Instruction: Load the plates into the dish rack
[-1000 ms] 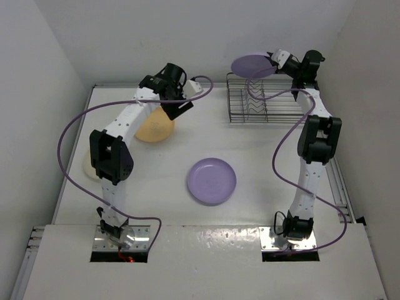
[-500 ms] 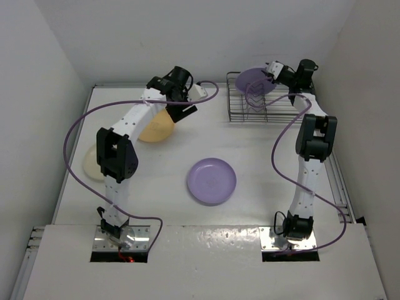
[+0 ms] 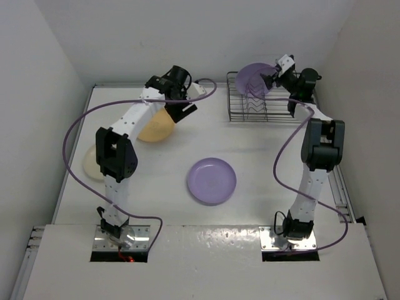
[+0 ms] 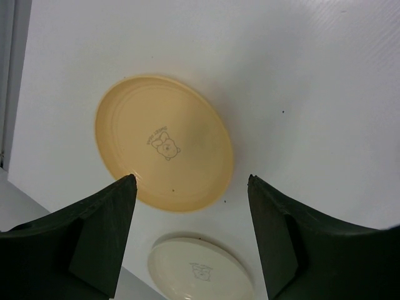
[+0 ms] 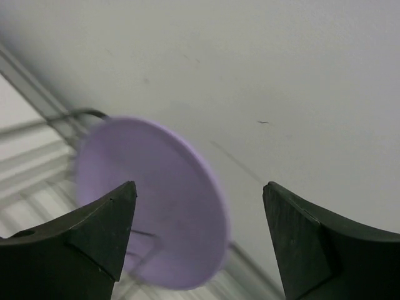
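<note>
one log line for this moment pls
left gripper open over orange plate | right gripper open by lavender plate leaning in dish rack | on table: second lavender plate, cream plate

Plates (image 4: 164,142): smooth matt plastic. Rack (image 3: 275,109): thin metal wire. Table (image 3: 262,150): smooth, sl. glossy.

On the white table (image 3: 269,150): a lavender plate (image 3: 212,180) flat near the middle, well apart from everything else. Toward the far left, an orange-yellow plate (image 4: 164,142) with a small printed mark at its centre. Near the left edge, close by but not touching, a cream-white plate (image 4: 200,270) bearing the same mark. At the far right, a grey wire dish rack (image 3: 250,107).
</note>
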Controlling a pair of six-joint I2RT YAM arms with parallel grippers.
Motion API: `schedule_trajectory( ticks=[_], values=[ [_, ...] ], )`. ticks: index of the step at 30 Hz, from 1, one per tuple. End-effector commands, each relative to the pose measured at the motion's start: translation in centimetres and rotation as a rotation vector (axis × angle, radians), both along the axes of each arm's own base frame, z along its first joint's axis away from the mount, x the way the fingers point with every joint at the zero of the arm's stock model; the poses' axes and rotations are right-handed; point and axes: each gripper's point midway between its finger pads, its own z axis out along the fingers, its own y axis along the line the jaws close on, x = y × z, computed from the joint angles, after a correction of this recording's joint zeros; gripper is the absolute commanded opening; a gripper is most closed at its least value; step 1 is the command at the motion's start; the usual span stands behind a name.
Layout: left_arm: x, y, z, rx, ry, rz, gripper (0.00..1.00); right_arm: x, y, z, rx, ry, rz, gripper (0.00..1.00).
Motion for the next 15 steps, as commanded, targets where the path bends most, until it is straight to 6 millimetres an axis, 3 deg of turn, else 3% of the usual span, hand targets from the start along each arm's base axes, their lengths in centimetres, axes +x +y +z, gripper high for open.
schedule_trajectory(
  ticks=[1, 2, 3, 4, 5, 6, 7, 8, 9, 10, 11, 12, 13, 14, 15],
  values=[
    [0.3, 2.0, 3.4, -0.117, -0.051, 0.11, 0.78, -6.6, 5.0, 12.6, 0.275, -0.118, 0.083, 0.81],
    [0.1, 3.0, 3.3, -0.122, -0.045, 0.141, 0.78, -8.0, 6.8, 10.2, 0.355, 0.018, 0.131, 0.82],
    [0.1, 3.7, 2.9, -0.134, -0.03, 0.169, 0.78, -9.8, 7.7, 9.4, 0.388, 0.121, 0.139, 0.82],
    [0.1, 5.3, 3.6, -0.163, -0.037, 0.223, 0.78, -12.0, 10.5, 8.0, 0.41, 0.255, 0.18, 0.84],
    [-0.2, 6.1, 3.0, -0.172, -0.018, 0.251, 0.78, -13.5, 11.9, 8.5, 0.39, 0.274, 0.196, 0.84],
    [0.0, 7.8, 3.0, -0.193, -0.019, 0.305, 0.78, -15.8, 13.7, 5.0, 0.394, 0.461, 0.187, 0.84],
    [-0.2, 8.2, 2.9, -0.217, -0.012, 0.317, 0.78, -16.9, 14.8, 2.5, 0.386, 0.533, 0.148, 0.84],
    [-0.3, 8.8, 2.9, -0.231, -0.012, 0.336, 0.78, -18.1, 15.6, 2.5, 0.378, 0.552, 0.144, 0.82],
    [-0.6, 9.5, 2.9, -0.242, -0.027, 0.357, 0.78, -19.7, 16.0, -0.2, 0.366, 0.671, 0.11, 0.82],
    [-0.7, 10.3, 2.8, -0.259, -0.031, 0.383, 0.78, -22.2, 17.7, -2.1, 0.334, 0.725, 0.101, 0.82],
    [-0.8, 10.4, 2.7, -0.262, -0.037, 0.382, 0.78, -22.7, 17.6, -3.3, 0.292, 0.737, 0.063, 0.83],
    [-1.4, 10.9, 1.8, -0.263, -0.02, 0.391, 0.78, -25.0, 17.1, -7.0, 0.234, 0.874, 0.0, 0.85],
    [-1.5, 10.9, 2.5, -0.278, -0.047, 0.395, 0.78, -27.0, 18.7, -8.4, 0.137, 0.897, 0.039, 0.87],
    [-2.0, 10.9, 1.9, -0.274, -0.034, 0.397, 0.78, -28.9, 17.6, -11.0, 0.049, 0.985, -0.021, 0.87],
    [-2.1, 10.8, 2.3, -0.284, -0.041, 0.39, 0.78, -30.1, 18.0, -12.2, 0.012, 1.021, -0.022, 0.85]
  ],
)
